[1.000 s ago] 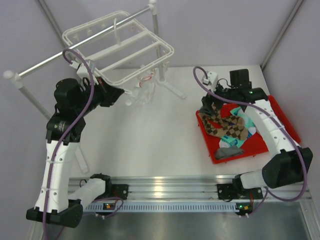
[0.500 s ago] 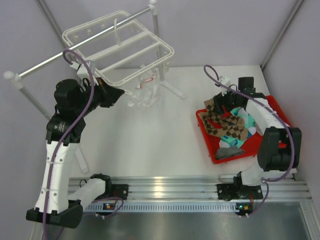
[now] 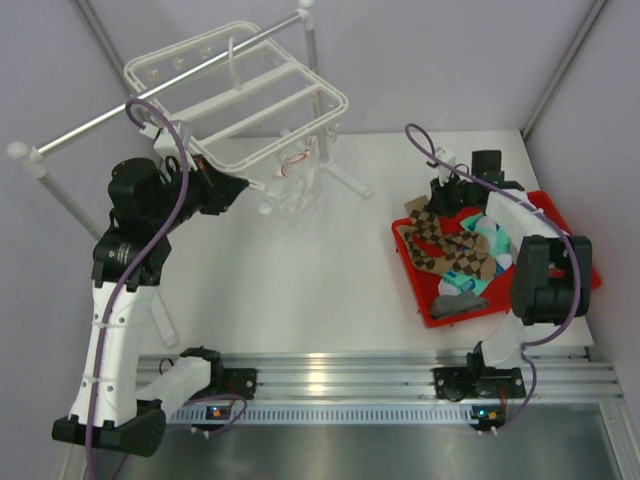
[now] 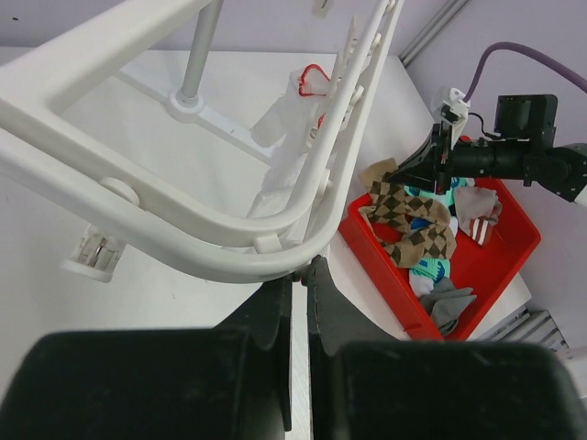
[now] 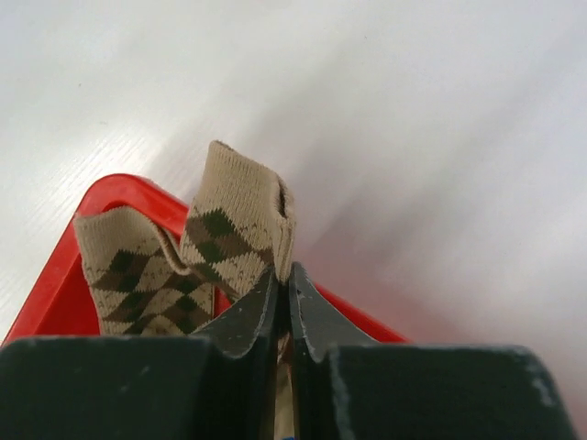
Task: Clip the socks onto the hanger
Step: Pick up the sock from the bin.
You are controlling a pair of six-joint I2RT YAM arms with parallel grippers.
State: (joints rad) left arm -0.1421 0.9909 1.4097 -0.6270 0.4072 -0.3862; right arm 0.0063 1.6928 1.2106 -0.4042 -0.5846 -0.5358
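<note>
The white hanger (image 3: 240, 100) hangs tilted from the rail at the back left. My left gripper (image 3: 238, 190) is shut on its near corner; in the left wrist view the fingertips (image 4: 301, 271) meet under the hanger's rim (image 4: 183, 229). Socks lie piled in a red tray (image 3: 420, 290) at the right: brown-and-tan checkered (image 3: 445, 245), teal-and-white (image 3: 492, 240) and grey (image 3: 458, 303). My right gripper (image 3: 440, 205) is at the tray's far left corner, shut on the cuff of a checkered sock (image 5: 234, 229), which sticks up past the jaws (image 5: 284, 275).
A long grey metal rail (image 3: 150, 95) on white posts (image 3: 312, 60) carries the hanger. Small translucent clips (image 3: 295, 175) dangle under the hanger's near edge, over the stand's foot (image 3: 345, 180). The tent walls close in at the back and right.
My right gripper has swung to the tray's far left corner and closed on the checkered sock's cuff. The left arm and the hanger have not moved.
</note>
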